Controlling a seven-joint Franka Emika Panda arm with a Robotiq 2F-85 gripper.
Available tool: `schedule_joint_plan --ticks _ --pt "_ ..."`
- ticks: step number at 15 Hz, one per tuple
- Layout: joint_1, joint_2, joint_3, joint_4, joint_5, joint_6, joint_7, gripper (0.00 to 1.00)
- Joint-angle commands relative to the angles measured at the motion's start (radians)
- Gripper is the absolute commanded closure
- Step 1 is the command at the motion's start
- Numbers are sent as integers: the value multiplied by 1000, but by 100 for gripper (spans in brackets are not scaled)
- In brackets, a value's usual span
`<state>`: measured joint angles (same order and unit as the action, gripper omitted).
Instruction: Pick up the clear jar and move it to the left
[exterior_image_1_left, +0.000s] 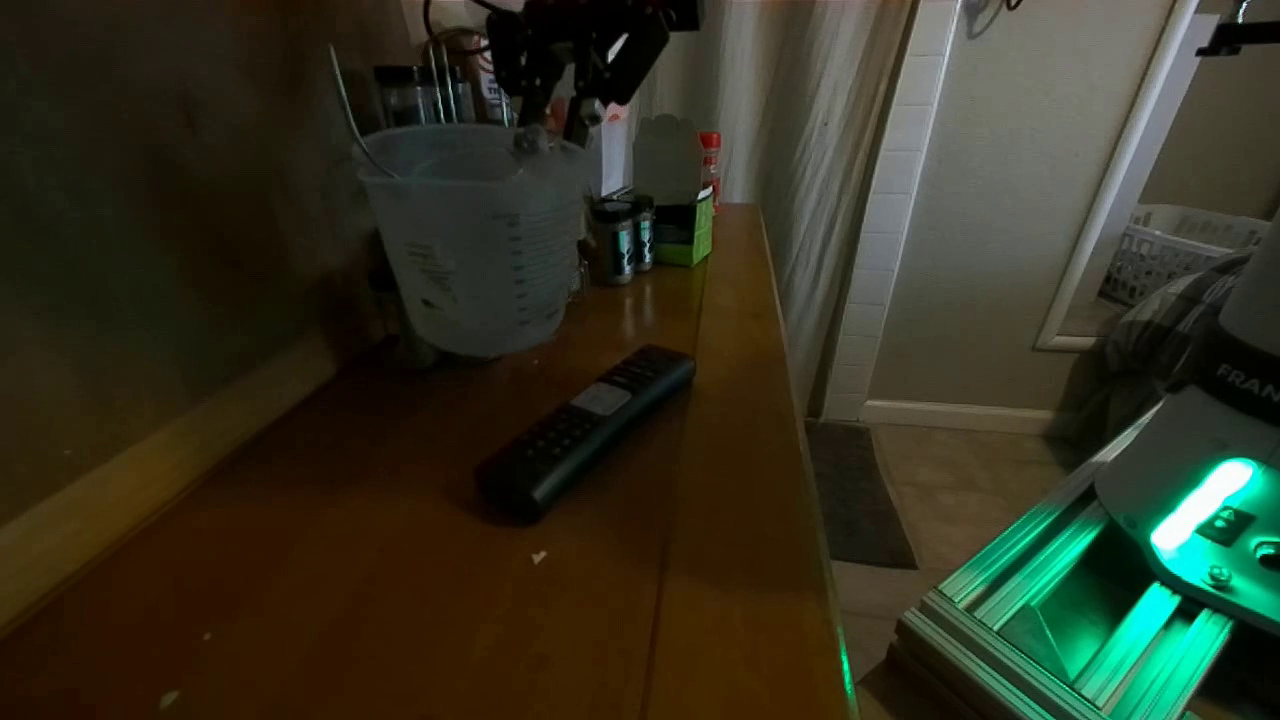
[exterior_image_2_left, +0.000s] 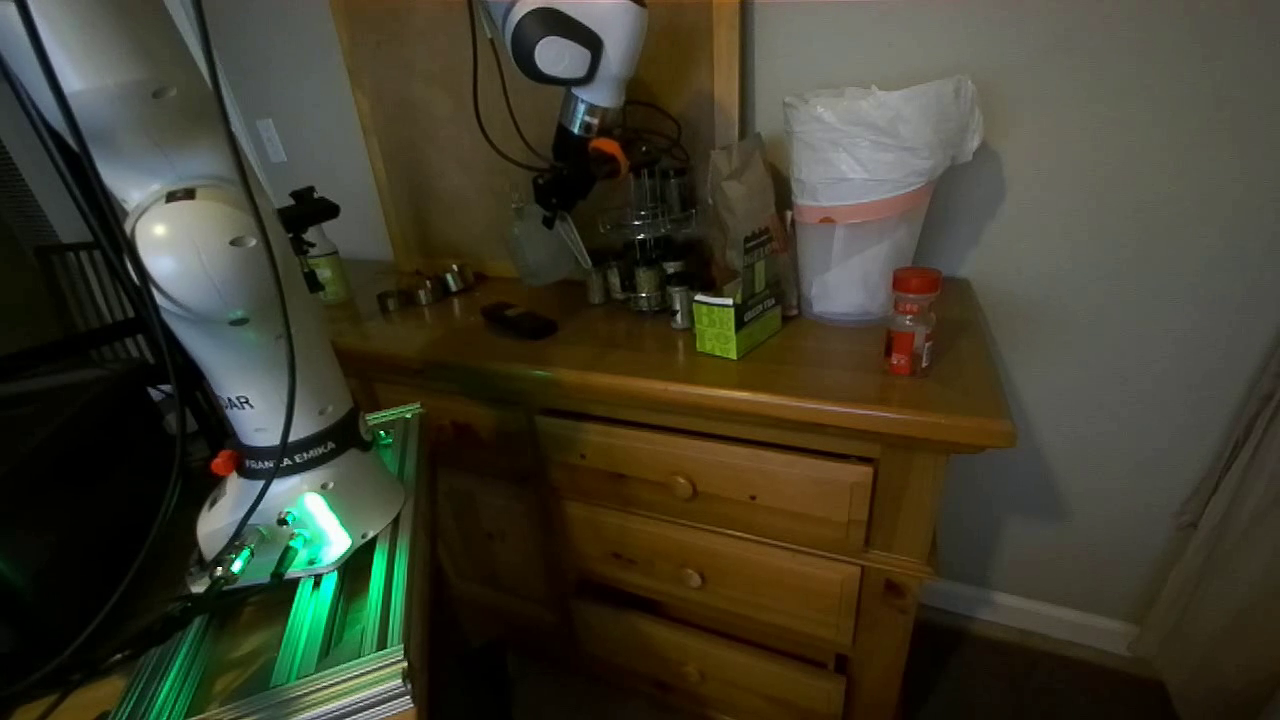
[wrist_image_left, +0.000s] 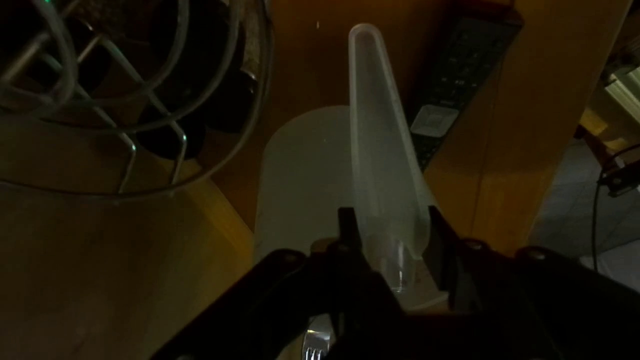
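Observation:
The clear jar (exterior_image_1_left: 470, 250) is a translucent jug with printed marks. It is upright, and its base looks a little above the wooden top, with small bottles showing below it. It also shows in an exterior view (exterior_image_2_left: 538, 245) against the back board. In the wrist view its pale body (wrist_image_left: 307, 170) and tapered handle (wrist_image_left: 382, 150) show. My gripper (wrist_image_left: 390, 215) is shut on the handle's upper part, a finger against each side. The gripper (exterior_image_1_left: 556, 133) is at the jar's rim. A thin metal utensil (exterior_image_1_left: 350, 110) sticks out of the jar.
A black remote (exterior_image_1_left: 590, 430) lies in front of the jar. A wire spice rack (exterior_image_2_left: 648, 225) with bottles stands beside it. A green box (exterior_image_2_left: 738, 320), a lined bin (exterior_image_2_left: 865, 255) and a red-capped bottle (exterior_image_2_left: 910, 325) stand further along. Metal cups (exterior_image_2_left: 430, 290) lie at the opposite side.

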<state>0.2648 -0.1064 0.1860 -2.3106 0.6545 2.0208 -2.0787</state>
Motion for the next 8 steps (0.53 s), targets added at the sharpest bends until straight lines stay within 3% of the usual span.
schedule_joint_plan --ticks 1,8 --pt "15 24 18 32 63 -51 -71 90" --pt "34 103 76 104 31 -109 -76 90"
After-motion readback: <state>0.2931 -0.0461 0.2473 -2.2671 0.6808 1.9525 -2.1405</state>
